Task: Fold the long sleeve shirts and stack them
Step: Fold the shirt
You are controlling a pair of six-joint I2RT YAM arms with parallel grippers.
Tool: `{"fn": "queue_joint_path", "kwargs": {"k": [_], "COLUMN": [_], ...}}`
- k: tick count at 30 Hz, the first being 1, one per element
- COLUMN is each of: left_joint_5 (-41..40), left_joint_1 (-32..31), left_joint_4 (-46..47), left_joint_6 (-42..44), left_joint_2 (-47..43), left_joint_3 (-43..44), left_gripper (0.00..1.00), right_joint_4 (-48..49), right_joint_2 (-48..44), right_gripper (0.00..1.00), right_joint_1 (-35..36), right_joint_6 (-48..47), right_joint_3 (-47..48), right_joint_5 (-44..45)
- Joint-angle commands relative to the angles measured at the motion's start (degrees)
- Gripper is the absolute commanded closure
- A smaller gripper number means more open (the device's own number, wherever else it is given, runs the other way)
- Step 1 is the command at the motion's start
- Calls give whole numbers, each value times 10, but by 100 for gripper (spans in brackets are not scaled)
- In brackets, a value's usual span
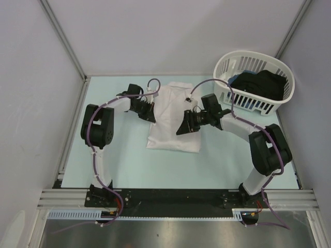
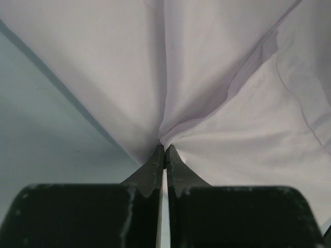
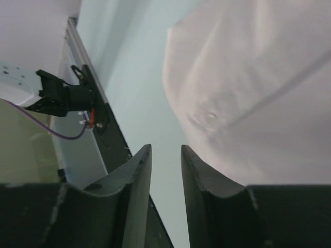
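A white long sleeve shirt [image 1: 173, 121] lies partly folded in the middle of the table, collar toward the far side. My left gripper [image 1: 151, 114] sits at the shirt's left edge. In the left wrist view the left gripper [image 2: 164, 150] is shut on a pinch of the white cloth [image 2: 232, 103], which gathers into creases at the tips. My right gripper [image 1: 182, 128] hovers over the shirt's right side. In the right wrist view the right gripper [image 3: 165, 150] stands open with only table showing in the gap, and the shirt [image 3: 248, 77] lies just to its right.
A white slatted basket [image 1: 226, 62] holding dark clothes [image 1: 261, 85] stands at the back right. The pale green table [image 1: 124, 165] is bounded by a metal rail on the left and white walls behind. The arm bases sit along the near edge.
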Motion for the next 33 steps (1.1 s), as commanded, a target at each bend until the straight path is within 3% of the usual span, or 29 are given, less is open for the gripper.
{"fn": "queue_joint_path", "kwargs": {"k": [1, 4, 5, 6, 9, 12, 16, 20, 21, 24, 28, 32, 33], "left_joint_5": [2, 5, 13, 22, 82, 146, 236, 297, 305, 306, 280, 230, 222], "left_joint_1": [-2, 2, 5, 17, 54, 78, 79, 52, 30, -8, 16, 47, 52], "left_joint_4": [9, 11, 14, 24, 83, 142, 130, 133, 146, 174, 227, 167, 133], "left_joint_6": [-23, -25, -31, -54, -112, -141, -150, -210, -219, -248, -293, -212, -195], "left_joint_2": [-5, -20, -24, -28, -70, -153, -243, -327, -339, -366, -373, -347, -340], "left_joint_3": [23, 12, 10, 6, -23, -85, -175, -279, -300, -366, -404, -370, -362], "left_gripper": [92, 86, 81, 68, 50, 40, 35, 35, 35, 36, 34, 31, 30], "right_joint_4": [159, 226, 236, 260, 306, 333, 372, 389, 378, 324, 206, 58, 3], "right_joint_2": [26, 63, 76, 96, 127, 172, 199, 141, 121, 44, -39, -80, -89], "right_gripper": [66, 69, 70, 70, 75, 77, 78, 73, 67, 63, 57, 46, 39], "right_joint_1": [42, 48, 49, 49, 55, 54, 52, 60, 60, 57, 33, -42, -57], "right_joint_6": [118, 192, 213, 222, 258, 270, 292, 315, 317, 307, 210, 122, 113], "right_joint_3": [-27, -50, -56, -62, -84, -88, -87, -86, -86, -90, -115, -128, -130], "right_joint_5": [-41, -36, -32, -30, -16, 5, 19, 0, -5, -26, -31, -35, -32]}}
